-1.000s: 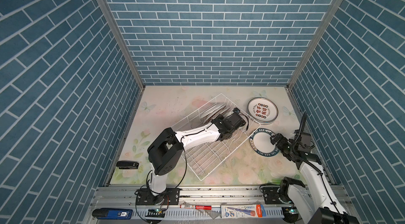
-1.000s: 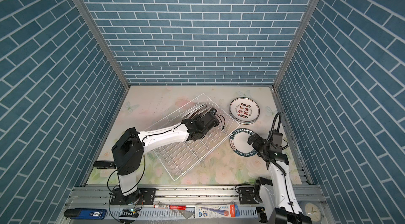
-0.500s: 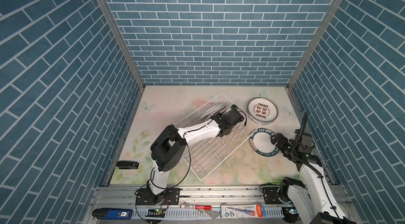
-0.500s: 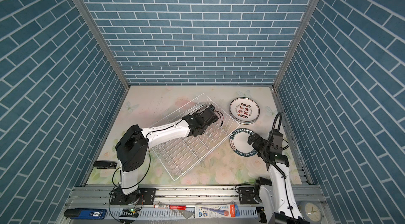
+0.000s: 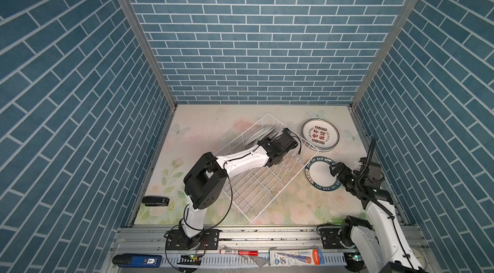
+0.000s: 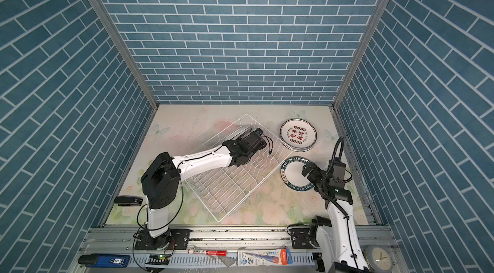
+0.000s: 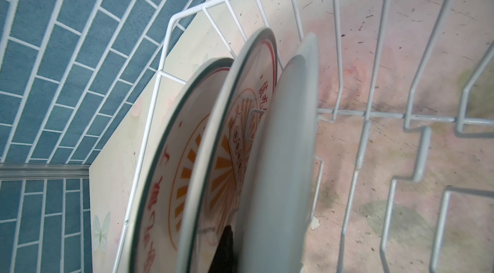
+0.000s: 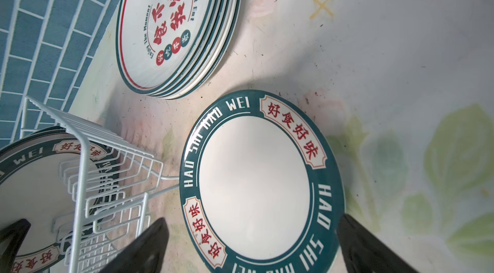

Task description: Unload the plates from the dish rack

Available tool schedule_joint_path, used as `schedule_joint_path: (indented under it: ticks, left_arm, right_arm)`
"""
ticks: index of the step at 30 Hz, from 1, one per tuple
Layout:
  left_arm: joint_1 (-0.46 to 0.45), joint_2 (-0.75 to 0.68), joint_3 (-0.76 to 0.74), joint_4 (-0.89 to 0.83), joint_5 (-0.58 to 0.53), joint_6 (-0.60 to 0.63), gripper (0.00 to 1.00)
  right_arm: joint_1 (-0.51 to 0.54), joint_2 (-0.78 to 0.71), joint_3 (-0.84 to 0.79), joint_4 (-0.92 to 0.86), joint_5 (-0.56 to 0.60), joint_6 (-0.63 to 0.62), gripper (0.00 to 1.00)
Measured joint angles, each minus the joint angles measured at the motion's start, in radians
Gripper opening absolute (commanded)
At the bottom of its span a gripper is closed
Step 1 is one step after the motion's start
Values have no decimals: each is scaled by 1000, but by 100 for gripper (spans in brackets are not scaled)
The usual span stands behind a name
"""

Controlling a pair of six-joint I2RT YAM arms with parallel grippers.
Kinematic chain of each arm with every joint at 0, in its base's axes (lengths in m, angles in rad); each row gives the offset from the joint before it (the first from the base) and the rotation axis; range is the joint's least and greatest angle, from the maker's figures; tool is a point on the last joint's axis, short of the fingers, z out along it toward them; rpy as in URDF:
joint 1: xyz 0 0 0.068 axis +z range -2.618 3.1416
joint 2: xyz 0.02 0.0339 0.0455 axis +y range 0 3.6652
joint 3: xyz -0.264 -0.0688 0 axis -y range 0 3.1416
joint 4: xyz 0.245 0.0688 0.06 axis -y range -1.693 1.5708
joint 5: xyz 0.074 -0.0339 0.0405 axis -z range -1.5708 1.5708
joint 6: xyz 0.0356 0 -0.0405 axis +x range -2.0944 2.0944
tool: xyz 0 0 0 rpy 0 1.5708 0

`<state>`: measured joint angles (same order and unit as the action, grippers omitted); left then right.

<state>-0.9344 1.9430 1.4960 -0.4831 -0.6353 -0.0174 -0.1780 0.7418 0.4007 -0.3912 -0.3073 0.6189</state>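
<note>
Left arm gripped a racked plate; right arm hovered.
In both top views the left arm stretched low across the dish rack (image 5: 256, 188), its left gripper (image 5: 273, 137) among the plates (image 5: 260, 135) at the far end, while the right gripper (image 5: 335, 170) hovered above a lone plate (image 5: 319, 175) on the tabletop (image 5: 213, 124) beside the stack (image 5: 320, 135). The left wrist view showed fingers (image 7: 226, 247) closed on the nearest plate (image 7: 283, 151), upright between prongs, probably for an edgewise lift. The right wrist view showed fingers (image 8: 144, 247) spread wide, empty.
</note>
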Motion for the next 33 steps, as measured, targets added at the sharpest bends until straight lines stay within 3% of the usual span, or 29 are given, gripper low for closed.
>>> schedule_joint_path:
  ticks: [21,33]
  left_arm:
    - [-109,-114,-28,-30,-113,41,0]
    - [-184,-187,5,-87,-64,58,0]
  right_arm:
    - [0,0,0,18,-72,4,99]
    - [0,3,0,19,-92,4,99]
